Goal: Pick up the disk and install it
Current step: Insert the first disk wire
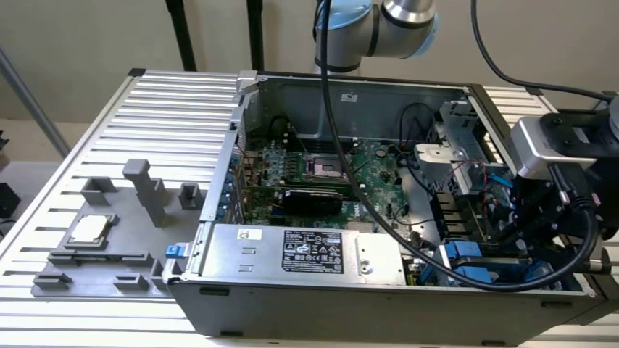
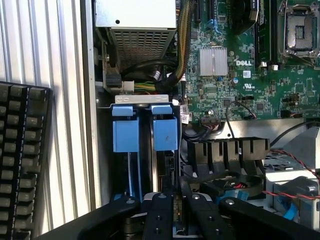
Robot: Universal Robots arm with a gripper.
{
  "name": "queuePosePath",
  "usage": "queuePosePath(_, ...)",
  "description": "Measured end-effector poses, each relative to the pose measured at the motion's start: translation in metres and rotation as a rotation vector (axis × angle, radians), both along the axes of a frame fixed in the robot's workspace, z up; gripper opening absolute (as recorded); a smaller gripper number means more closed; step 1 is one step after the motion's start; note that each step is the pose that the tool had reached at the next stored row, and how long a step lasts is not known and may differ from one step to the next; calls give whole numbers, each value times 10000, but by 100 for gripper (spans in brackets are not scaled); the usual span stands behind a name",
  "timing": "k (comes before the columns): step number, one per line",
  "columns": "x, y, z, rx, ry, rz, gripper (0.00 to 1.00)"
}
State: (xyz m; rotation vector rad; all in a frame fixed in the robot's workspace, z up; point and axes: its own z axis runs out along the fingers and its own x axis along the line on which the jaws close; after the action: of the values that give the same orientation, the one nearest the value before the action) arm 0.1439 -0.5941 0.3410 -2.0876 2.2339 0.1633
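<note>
Disk [image 2: 161,165]: stands on edge in the blue-railed bay at lower centre of the wrist view, long axis running straight out from the tool [image 2: 172,220]. Tool: directly over the disk's near edge, fingers [image 2: 161,217] drawn close and pinching it. Bay [image 1: 474,264] lies at the computer case [image 1: 387,312] corner, lower right of the exterior view.

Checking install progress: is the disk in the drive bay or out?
In, at least partly: the blue-railed disk stands on edge down in the drive bay.
</note>
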Motion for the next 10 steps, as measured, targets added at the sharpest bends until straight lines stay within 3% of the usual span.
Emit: queuePosePath(10, 5, 15, 0, -4, 0, 0, 16)
